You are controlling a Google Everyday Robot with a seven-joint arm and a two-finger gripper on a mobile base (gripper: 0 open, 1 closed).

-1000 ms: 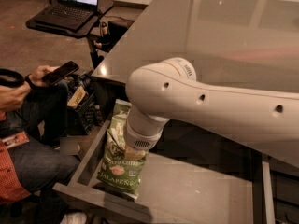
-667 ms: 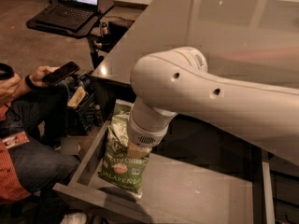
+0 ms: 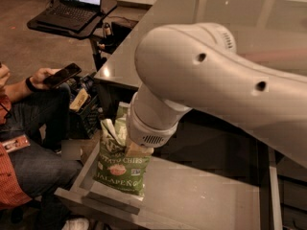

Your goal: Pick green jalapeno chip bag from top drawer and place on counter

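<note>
The green jalapeno chip bag [image 3: 120, 169] hangs upright over the left end of the open top drawer [image 3: 201, 200], with "JALAPENO" readable along its bottom edge. My gripper [image 3: 138, 150] is at the bag's crumpled top, mostly hidden under my thick white wrist, and is shut on the bag. The bag's bottom edge is just above the drawer's front lip [image 3: 96, 201]. The dark glossy counter [image 3: 225, 13] lies behind and above the drawer, and my white arm crosses over it from the right.
A seated person [image 3: 33, 147] holding a phone [image 3: 60, 74] is close to the drawer's left side. A laptop [image 3: 76, 4] sits on a small black stand at the back left. A dark bag with items [image 3: 79, 102] stands by the counter's corner.
My arm has swung up. The chip bag has gone from leaning in the drawer to hanging more upright, a little higher.
</note>
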